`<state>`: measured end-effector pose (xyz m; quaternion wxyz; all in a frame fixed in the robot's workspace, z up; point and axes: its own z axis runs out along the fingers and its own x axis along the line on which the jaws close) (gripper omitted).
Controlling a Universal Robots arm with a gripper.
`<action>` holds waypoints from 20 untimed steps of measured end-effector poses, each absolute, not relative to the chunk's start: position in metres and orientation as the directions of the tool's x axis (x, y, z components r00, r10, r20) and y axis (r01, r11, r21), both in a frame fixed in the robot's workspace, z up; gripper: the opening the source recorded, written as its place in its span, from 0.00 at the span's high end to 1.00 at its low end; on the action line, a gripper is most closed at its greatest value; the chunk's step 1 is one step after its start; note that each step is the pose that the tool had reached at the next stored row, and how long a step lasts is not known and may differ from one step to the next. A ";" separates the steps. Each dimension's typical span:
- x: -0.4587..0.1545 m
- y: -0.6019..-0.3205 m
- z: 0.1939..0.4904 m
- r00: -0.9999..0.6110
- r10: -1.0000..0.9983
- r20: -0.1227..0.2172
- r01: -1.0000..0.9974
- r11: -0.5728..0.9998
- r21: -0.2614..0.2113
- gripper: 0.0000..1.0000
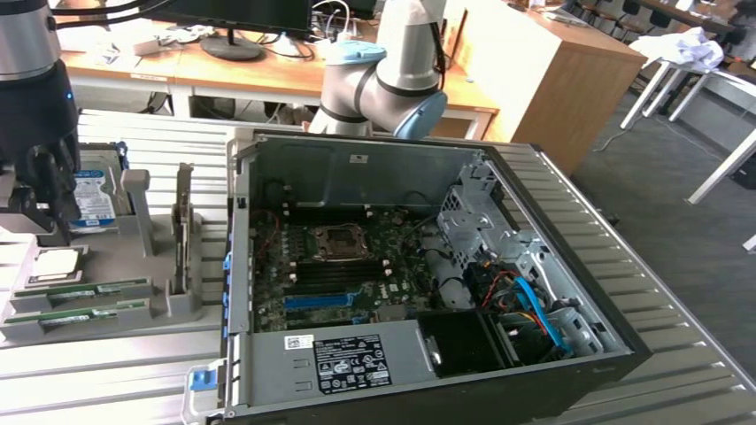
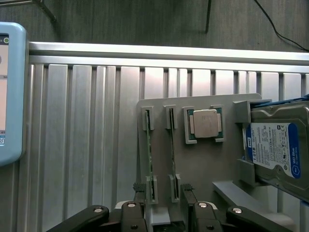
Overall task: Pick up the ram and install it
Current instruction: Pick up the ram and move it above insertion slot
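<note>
**While the Ram Stands Racked, the Claw Hangs Open**

Exterior view: the ram (image 1: 85,291) stands on edge in a slotted holder (image 1: 177,305) beside the open case (image 1: 354,168), presumably so its sides stay graspable. The claw (image 1: 50,221) hangs above it.

Wrist view: the claw (image 2: 163,193) is spread wide and empty, its fingertips (image 2: 140,187) flanking the ram (image 2: 149,154) and a second stick (image 2: 172,154).

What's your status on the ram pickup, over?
Gripper open, above the parts holder. Two ram sticks seated in their slots, none held. Nothing in the way.
</note>
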<state>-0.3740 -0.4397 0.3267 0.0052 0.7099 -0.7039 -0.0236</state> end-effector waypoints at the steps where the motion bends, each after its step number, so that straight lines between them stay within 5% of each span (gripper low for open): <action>1: -0.374 -0.440 0.326 0.008 -1.000 -0.026 -0.999 -0.009 0.041 0.59; 20: -0.375 -0.442 0.321 0.008 -1.000 -0.026 -0.999 -0.009 0.041 0.59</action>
